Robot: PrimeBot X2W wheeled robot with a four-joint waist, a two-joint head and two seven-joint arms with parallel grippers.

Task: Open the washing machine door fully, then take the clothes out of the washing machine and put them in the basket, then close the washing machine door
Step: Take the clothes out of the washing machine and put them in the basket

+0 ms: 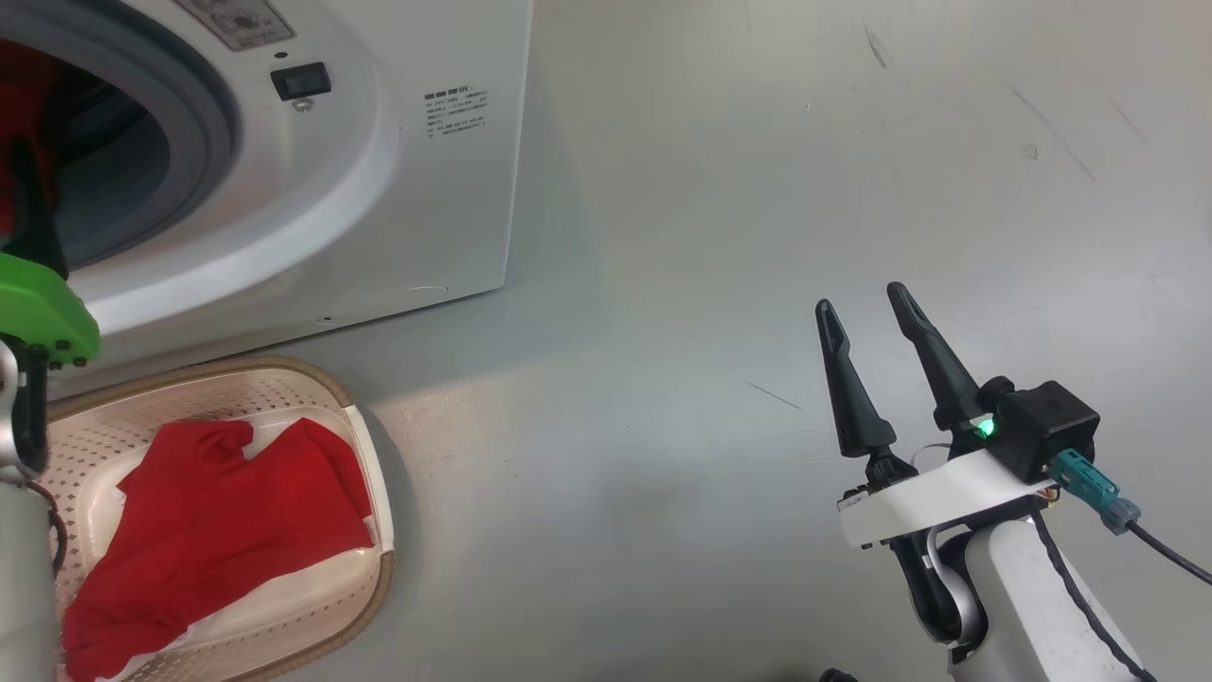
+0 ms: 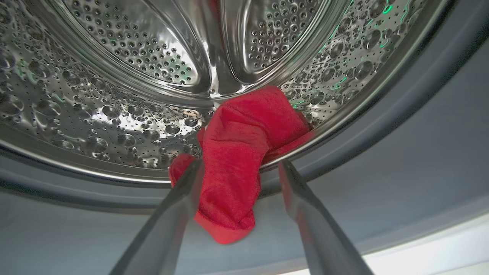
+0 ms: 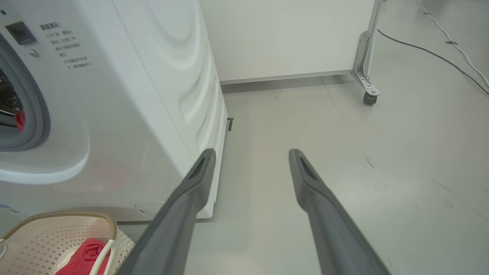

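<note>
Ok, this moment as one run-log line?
left gripper: open, at red garment on drum lip | right gripper: open, over floor | basket: holds red cloth

Upper left, the washing machine (image 1: 445, 189) is white, its seal (image 1: 213, 123) grey, its drum (image 2: 114, 114) silver steel dotted with holes. The clothes (image 1: 218, 521) are bright red. Lower left, the basket (image 1: 142, 403) is cream, perforated, brown-rimmed. Lower right, the right tool (image 1: 860, 296) is black.

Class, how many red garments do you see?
2. One garment lies in the basket; a second garment hangs over the drum lip. More may be hidden.
</note>
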